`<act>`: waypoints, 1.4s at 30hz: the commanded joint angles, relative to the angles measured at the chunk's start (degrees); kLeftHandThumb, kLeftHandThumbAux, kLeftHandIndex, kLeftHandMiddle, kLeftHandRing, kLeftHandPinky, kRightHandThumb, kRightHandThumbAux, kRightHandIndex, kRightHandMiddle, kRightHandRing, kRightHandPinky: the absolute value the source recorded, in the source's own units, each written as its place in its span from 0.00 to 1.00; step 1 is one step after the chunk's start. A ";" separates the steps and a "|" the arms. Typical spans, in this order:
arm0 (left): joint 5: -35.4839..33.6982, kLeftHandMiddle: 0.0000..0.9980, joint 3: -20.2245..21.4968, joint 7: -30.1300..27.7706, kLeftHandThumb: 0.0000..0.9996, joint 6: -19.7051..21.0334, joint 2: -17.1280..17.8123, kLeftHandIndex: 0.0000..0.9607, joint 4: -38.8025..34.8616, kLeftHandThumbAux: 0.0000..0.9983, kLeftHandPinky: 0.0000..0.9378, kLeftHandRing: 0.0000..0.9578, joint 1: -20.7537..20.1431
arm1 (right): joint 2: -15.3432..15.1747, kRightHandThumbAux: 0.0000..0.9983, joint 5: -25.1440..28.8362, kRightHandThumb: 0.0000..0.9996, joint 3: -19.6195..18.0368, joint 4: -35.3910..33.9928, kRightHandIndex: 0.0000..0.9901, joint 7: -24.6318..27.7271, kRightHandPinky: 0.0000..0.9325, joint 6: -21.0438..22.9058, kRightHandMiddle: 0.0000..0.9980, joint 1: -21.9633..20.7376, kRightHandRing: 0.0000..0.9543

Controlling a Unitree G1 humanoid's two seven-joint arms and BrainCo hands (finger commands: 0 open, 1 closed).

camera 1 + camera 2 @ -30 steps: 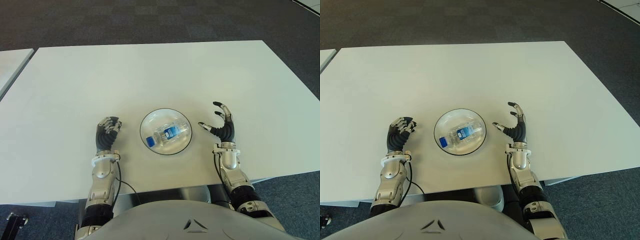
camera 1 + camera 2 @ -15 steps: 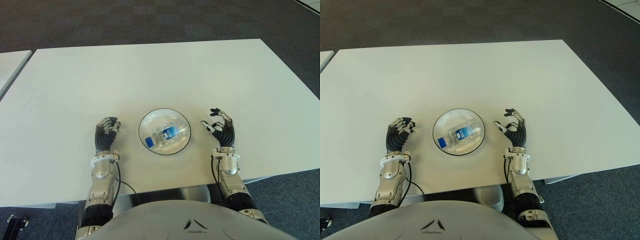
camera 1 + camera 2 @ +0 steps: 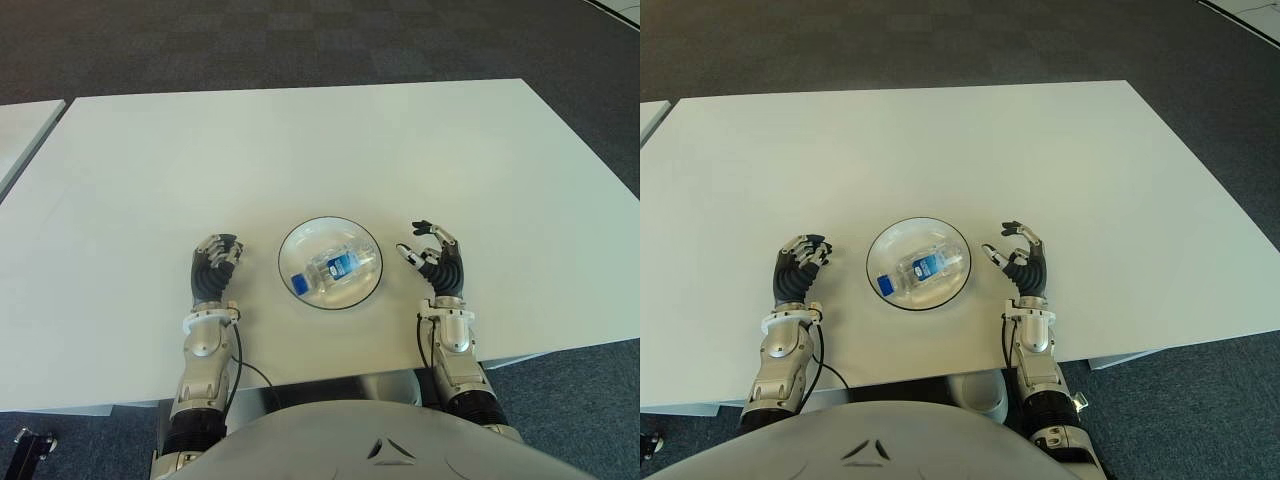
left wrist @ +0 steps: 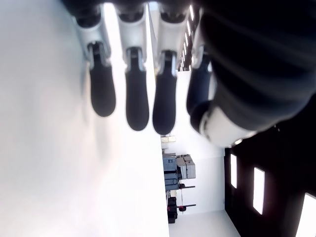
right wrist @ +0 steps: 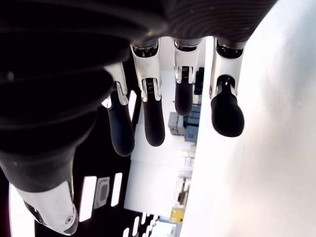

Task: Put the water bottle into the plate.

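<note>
So: white table (image 3: 300, 140) biggest, bare apart from the plate (image 3: 366, 237) near my front edge. Water bottle (image 3: 336, 268) lies on its side inside the plate, blue cap toward my left, so placing looks done. My right hand (image 3: 436, 263) shows just right of the plate, apart from it, fingers (image 5: 153, 118) loosely curved with gaps between, holding nothing. My left hand (image 3: 213, 266) shows left of the plate, fingers (image 4: 136, 101) curled in, empty. Judging the bottle: small clear plastic, light, fairly stiff, smooth, likely to roll. If regrasping, I'd wrap around the labelled mid-body, not the cap.
</note>
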 commanded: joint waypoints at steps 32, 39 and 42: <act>0.00 0.50 -0.22 -0.52 0.70 2.96 -0.16 0.45 0.31 0.72 0.52 0.51 1.32 | 2.74 0.73 5.88 0.70 -2.58 -3.69 0.44 8.38 0.76 11.75 0.75 1.77 0.77; -0.33 0.49 -0.19 -0.53 0.70 3.59 -0.45 0.44 -0.55 0.72 0.51 0.51 1.32 | 2.80 0.73 5.84 0.70 -2.93 -3.24 0.44 8.69 0.78 12.56 0.75 1.25 0.78; -0.71 0.49 -0.22 -0.86 0.70 3.94 -0.56 0.44 -1.58 0.72 0.51 0.50 1.66 | 2.84 0.73 5.66 0.70 -2.98 -3.37 0.44 8.63 0.80 13.00 0.76 1.27 0.79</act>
